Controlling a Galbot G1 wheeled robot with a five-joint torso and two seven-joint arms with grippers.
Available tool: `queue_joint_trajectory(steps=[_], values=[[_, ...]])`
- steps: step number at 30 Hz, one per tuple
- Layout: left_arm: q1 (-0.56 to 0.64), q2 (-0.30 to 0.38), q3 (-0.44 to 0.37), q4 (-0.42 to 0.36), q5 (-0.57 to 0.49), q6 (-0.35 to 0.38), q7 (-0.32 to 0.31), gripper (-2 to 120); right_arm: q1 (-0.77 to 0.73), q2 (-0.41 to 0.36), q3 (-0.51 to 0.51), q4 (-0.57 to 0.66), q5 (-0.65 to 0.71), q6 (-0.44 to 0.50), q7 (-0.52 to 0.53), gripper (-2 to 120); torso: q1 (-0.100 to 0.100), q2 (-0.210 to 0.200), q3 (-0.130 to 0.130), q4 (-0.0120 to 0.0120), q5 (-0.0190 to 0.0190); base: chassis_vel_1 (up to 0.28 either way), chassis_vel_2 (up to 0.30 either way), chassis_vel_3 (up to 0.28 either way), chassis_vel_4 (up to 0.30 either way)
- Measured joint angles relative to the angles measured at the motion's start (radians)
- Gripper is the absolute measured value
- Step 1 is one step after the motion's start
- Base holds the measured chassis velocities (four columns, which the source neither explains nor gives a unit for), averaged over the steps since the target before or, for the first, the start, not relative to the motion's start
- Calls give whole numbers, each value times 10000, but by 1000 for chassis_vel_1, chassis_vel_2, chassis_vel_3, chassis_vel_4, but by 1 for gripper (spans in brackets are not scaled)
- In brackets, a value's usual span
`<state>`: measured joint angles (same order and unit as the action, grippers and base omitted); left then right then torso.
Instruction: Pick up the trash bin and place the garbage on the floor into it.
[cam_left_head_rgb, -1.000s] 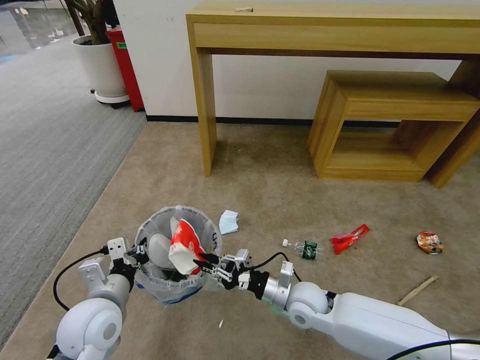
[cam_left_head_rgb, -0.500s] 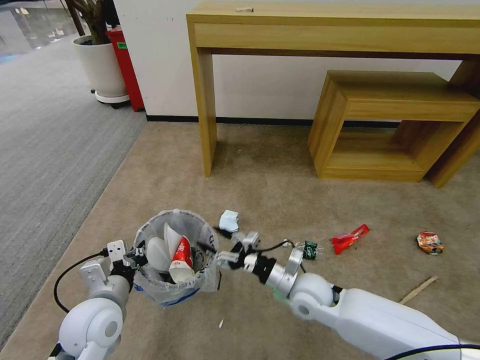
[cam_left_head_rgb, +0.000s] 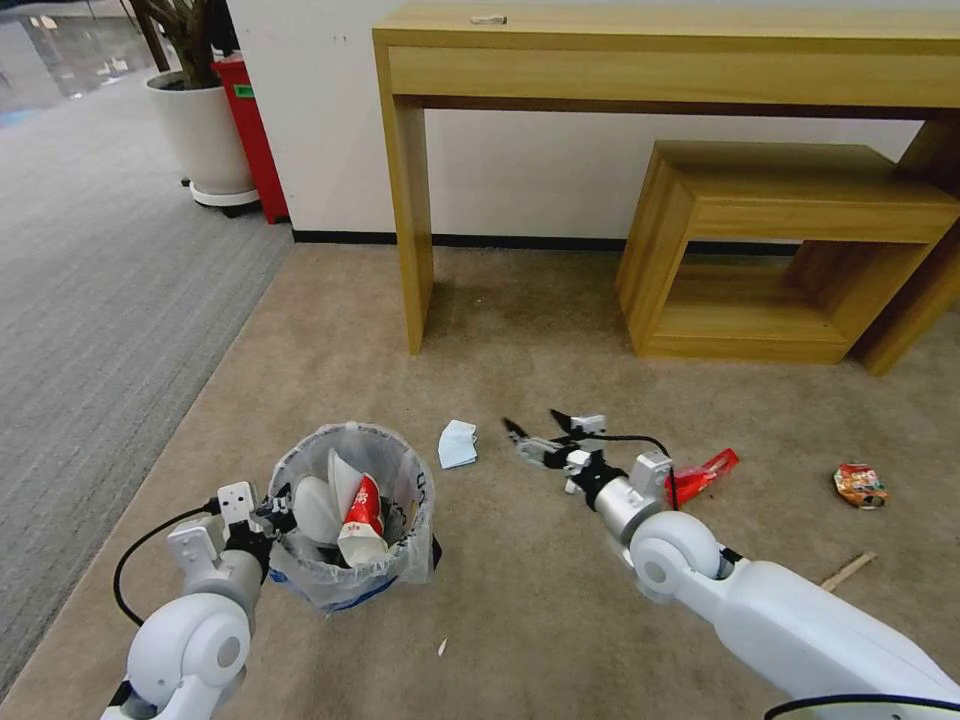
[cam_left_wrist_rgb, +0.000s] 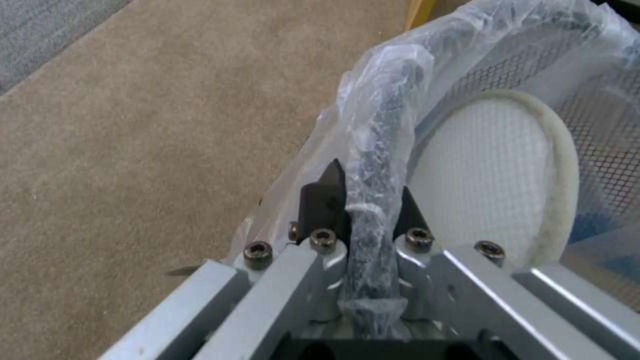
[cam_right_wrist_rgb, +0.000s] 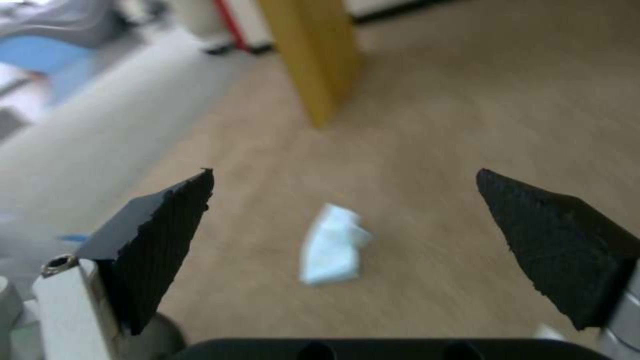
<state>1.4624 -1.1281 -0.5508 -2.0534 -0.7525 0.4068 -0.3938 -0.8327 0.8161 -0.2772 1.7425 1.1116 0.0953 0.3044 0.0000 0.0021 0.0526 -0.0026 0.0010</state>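
Left gripper (cam_left_wrist_rgb: 363, 200) is clamped on the bagged rim of the trash bin (cam_left_head_rgb: 350, 515), one finger inside and one outside, so the bin is carried by its edge with the mouth up and unobstructed at lower left of the head view. Inside: a white slipper (cam_left_head_rgb: 318, 505) and a red-and-white wrapper (cam_left_head_rgb: 365, 515), both leaning against the wall. Right gripper (cam_left_head_rgb: 543, 432) hangs mid-frame above the floor (cam_left_head_rgb: 520, 330), jaws spread wide and holding nothing; in its wrist view the pale blue mask (cam_right_wrist_rgb: 331, 244) sits centred between the fingertips. The mask lies just right of the bin, a short carry. Further right in the head view: red wrapper (cam_left_head_rgb: 703, 474) partly behind the right arm, orange packet (cam_left_head_rgb: 859, 485), wooden stick (cam_left_head_rgb: 848, 571). A wooden console table (cam_left_head_rgb: 660, 60) and low bench (cam_left_head_rgb: 800, 250) stand along the wall, well clear.
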Motion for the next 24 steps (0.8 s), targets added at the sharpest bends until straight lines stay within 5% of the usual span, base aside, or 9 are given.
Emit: queue_joint_trajectory(steps=[4,12,24], values=[[32,-10,2,8,34,-12,14,2,-461,577,532,-350,626,-122,1575,100,0,0,0,1,-1,0,0,0,0],[141,-44,9,8,133,-29,29,2,-682,1276,1057,-753,1455,-461,3138,100,0,0,0,3,-1,0,0,0,0],[182,-87,13,3,211,-108,79,2,-694,217,675,-1411,-1422,-1953,2394,100,0,0,0,3,0,0,0,0,0]])
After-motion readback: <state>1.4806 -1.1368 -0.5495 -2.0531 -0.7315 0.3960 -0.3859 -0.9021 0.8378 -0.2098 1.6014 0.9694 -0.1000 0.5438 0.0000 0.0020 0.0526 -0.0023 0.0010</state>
